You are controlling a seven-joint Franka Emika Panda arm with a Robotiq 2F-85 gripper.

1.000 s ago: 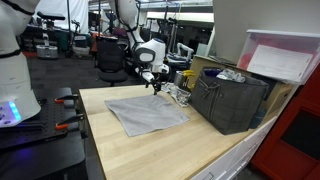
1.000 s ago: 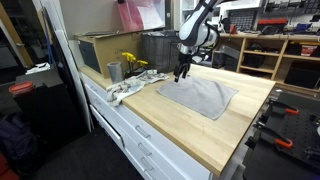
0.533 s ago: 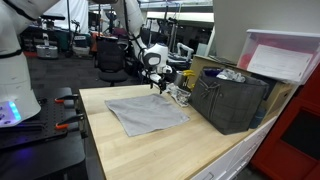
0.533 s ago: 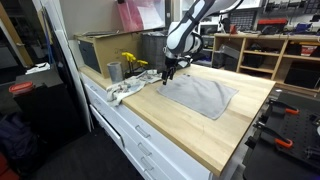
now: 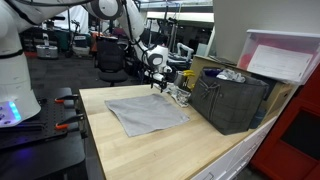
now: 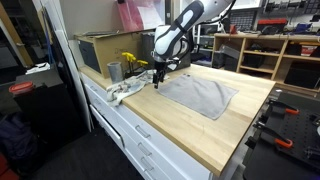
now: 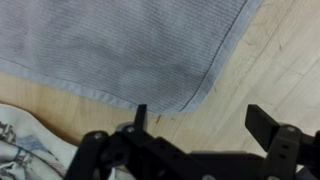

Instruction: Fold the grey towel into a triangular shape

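Grey towel [image 7: 130, 50] is lying with a corner under your gripper [image 7: 203, 122], jaws spread, as you are likely lining up a diagonal fold.

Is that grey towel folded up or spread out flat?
Spread out flat. In both exterior views the grey towel lies as one four-cornered sheet on the table; the wrist view shows its corner flat, not doubled.

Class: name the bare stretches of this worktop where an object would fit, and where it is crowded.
Bare wood lies between the grey towel and the worktop edge away from the crate. Crowded: between towel and crate, where the patterned cloth and cup sit.
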